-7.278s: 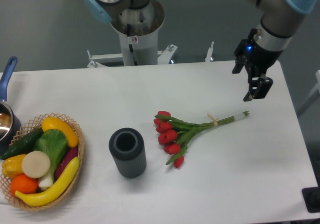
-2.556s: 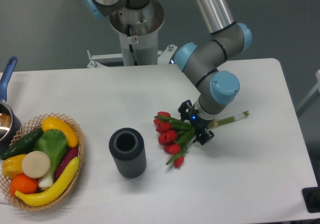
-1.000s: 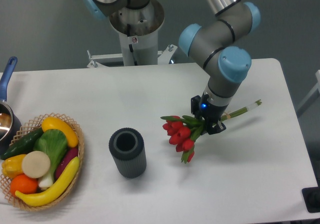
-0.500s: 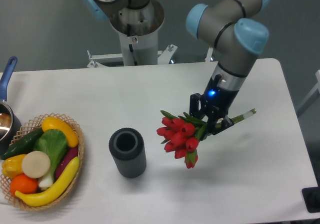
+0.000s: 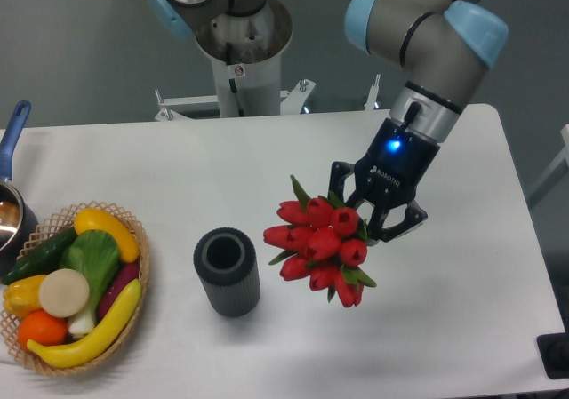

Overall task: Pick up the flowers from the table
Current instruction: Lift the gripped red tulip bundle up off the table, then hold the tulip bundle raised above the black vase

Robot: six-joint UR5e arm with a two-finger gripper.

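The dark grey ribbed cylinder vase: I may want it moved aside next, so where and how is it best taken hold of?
Probably by the ribbed side wall of the dark grey ribbed cylinder vase, coming from above with fingers straddling it. It stands upright with its mouth open upward and bare white table around it. The tool is now shut on the red tulip flowers.

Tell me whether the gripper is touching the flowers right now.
Touching. The fixed camera shows the gripper closed around the flowers just behind the red buds, holding the bunch up off the table.
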